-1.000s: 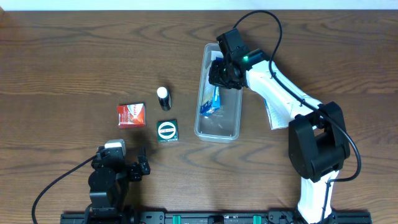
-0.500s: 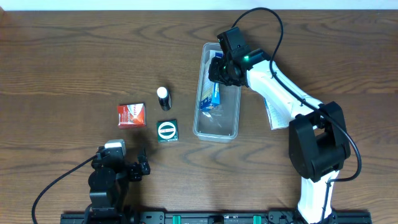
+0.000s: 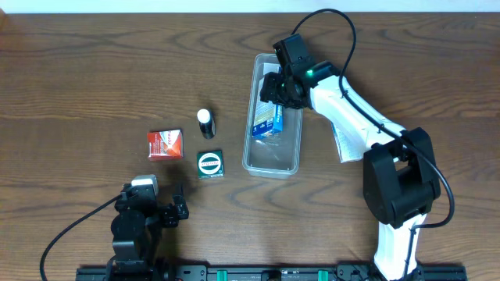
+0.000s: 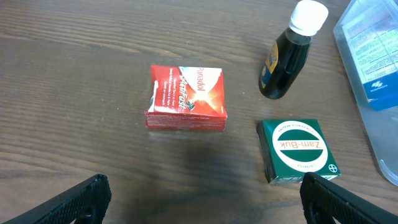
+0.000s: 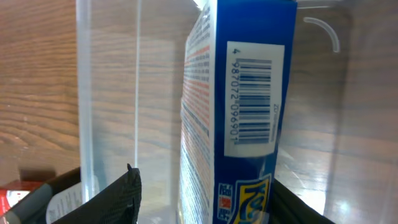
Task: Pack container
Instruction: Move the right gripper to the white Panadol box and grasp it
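Container (image 4: 380, 152) cut off at right edge; blue carton (image 5: 249, 93) bottom cropped.

Blue carton (image 5: 199, 112) on edge inside the clear container (image 5: 109, 93)

Seen from the wrist, the carton sits slightly tilted in the long plastic tray. Its narrow face is turned to the lens and carries a white barcode label (image 5: 254, 99), while its broad printed side faces left. The right gripper (image 5: 205, 208) straddles the carton's near end with its black fingers (image 5: 115, 196) parted. The left finger is clear of the carton, with bare plastic showing between them, and the right finger lies close along the carton's other side. The dark wooden table (image 5: 37, 74) shows through the container's walls. A sliver of a red box (image 5: 7, 190) sits at the lower left edge.
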{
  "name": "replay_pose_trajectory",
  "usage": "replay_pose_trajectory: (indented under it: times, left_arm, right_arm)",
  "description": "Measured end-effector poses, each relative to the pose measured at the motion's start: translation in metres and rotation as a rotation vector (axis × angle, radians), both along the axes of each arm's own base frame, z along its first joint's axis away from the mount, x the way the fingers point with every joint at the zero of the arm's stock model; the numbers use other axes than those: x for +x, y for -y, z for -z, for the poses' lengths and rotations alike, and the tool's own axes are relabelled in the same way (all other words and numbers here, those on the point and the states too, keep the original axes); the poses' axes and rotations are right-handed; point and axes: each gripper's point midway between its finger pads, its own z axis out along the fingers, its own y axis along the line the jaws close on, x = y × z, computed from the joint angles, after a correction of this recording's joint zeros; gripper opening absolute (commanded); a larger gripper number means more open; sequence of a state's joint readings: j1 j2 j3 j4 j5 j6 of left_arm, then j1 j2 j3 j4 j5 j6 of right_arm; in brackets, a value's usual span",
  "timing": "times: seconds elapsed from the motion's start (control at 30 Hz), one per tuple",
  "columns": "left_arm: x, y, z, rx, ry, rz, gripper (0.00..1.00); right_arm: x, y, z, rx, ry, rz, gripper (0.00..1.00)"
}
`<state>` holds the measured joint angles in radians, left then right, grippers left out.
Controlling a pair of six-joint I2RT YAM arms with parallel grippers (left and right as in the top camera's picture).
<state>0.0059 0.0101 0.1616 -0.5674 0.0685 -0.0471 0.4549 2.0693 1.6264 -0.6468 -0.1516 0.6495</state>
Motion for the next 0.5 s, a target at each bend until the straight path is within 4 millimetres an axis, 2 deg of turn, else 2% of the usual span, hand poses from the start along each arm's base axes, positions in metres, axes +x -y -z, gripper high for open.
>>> replay_pose_trajectory:
  times: [0.13,0.23,0.4,0.5]
  left_arm:
    - [0.0,0.0,0.0,0.0,0.0,0.0,0.98]
    - [0.0,0.0,0.0,0.0,0.0,0.0,0.98]
    - [0.0,0.0,0.0,0.0,0.0,0.0,0.98]
    - [0.0,0.0,0.0,0.0,0.0,0.0,0.98]
  right_arm:
    - [0.002,0.02,-0.011,-0.029,0.008,0.023,0.56]
    - [0.004,0.038,-0.039,-0.049,0.063,0.041,0.57]
    - [-0.003,0.064,-0.1,-0.091,0.182,0.066,0.64]
    - [-0.013,0.075,-0.11,-0.124,0.18,0.068,0.71]
